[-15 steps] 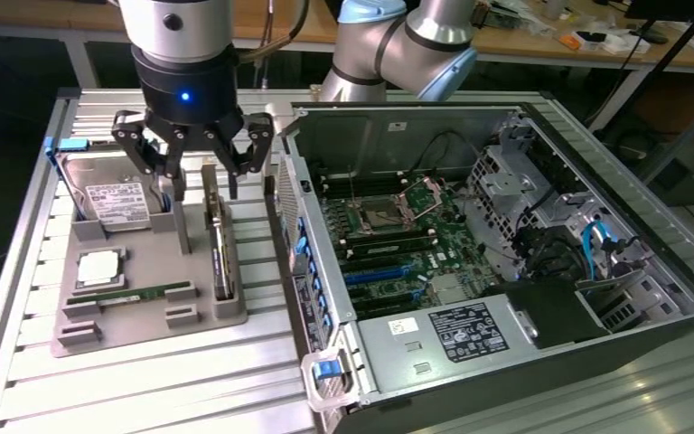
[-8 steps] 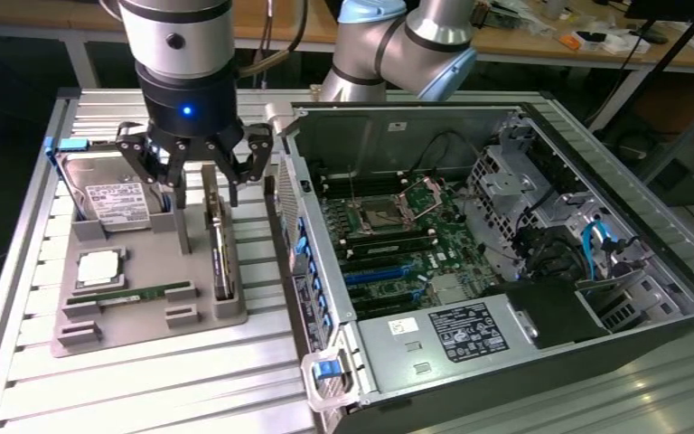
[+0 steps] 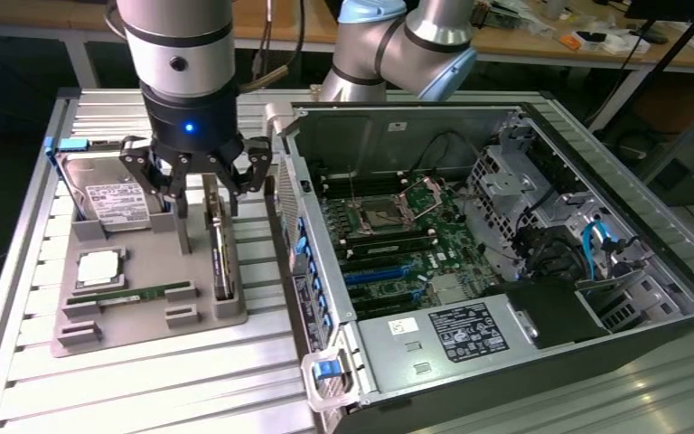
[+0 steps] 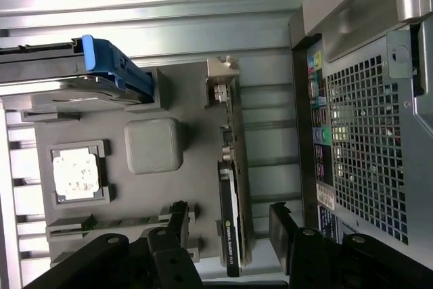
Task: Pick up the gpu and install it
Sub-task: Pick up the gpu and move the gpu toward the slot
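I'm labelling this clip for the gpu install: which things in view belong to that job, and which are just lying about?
Part of the job:
- gpu, standing on edge in the grey tray
- hand, open, over the gpu
- open computer case

Just lying about, in the same tray:
- hard drive
- CPU
- RAM stick

I saw the gpu (image 3: pixel 220 258) (image 4: pixel 230 187) standing on edge in a slot of the gray holder (image 3: pixel 142 312) (image 4: pixel 196 116). It was a thin black card, silver bracket at one end.
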Motion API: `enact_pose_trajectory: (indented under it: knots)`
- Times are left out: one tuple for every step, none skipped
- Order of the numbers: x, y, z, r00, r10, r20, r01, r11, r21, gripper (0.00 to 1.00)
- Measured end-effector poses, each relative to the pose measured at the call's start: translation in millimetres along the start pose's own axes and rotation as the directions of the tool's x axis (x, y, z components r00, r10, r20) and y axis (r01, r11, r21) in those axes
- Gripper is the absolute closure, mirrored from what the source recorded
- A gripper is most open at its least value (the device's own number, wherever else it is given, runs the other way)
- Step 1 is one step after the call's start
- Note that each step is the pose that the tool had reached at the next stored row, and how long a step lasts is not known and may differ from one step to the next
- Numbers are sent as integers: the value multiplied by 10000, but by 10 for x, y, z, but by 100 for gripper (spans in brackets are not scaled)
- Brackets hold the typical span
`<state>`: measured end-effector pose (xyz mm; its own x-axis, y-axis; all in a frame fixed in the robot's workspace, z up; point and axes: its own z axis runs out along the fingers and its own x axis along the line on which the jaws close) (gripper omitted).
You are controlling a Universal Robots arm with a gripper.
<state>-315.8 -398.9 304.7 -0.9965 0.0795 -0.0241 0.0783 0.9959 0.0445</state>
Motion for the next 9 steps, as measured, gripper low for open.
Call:
enact_pose_trajectory:
  knots:
    - [0,-1,18,10000,14,1,-14,10000,0,40]
    - [1,-2,38,10000,30,2,-30,10000,0,40]
    - [1,-2,56,10000,42,4,-42,10000,0,40]
    - [2,-3,72,10000,51,3,-51,10000,0,40]
    - [2,-4,90,10000,59,4,-59,10000,0,40]
    - [2,-4,105,10000,65,5,-65,10000,0,40]
    - [3,-5,121,10000,72,4,-72,10000,1,40]
    - [4,-6,141,10000,79,5,-79,10000,1,40]
    - [4,-7,155,10000,84,5,-84,10000,2,40]
